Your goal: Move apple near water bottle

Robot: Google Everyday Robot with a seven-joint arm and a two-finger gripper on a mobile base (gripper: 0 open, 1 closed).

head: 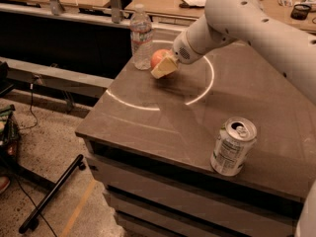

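We see the apple at the far left part of the surface, just right of the water bottle. They sit very close, though we cannot tell whether they touch. The pincer is open at the apple, with one tan finger lying across its lower front. The white arm reaches in from the right. A pale ring is marked on the surface around the arm's end. A silver can stands upright near the front edge, well apart from the apple.
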